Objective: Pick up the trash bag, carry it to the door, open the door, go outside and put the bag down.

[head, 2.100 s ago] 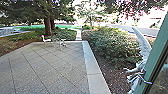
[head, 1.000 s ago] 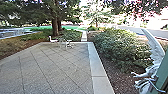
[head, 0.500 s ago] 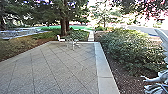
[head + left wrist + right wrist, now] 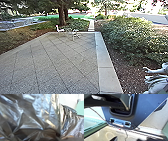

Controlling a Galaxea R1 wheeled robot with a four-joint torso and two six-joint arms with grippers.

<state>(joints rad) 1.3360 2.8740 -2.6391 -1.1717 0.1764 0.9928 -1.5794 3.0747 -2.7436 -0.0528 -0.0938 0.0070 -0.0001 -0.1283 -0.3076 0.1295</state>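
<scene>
- Trash bag [image 4: 42, 119] is close to the left wrist camera, perhaps carried on this side to leave the other one free for the door [image 4: 96, 129].
- Whether left gripper or right gripper is spread or pressed together, one cannot tell.
- Green frame of the door is beside the robot's base [image 4: 144, 110], seemingly giving it passage.
- Paved patio [image 4: 62, 60] lies ahead, flat, so it should support the bag well; white chair [image 4: 59, 30] stands well apart.
</scene>
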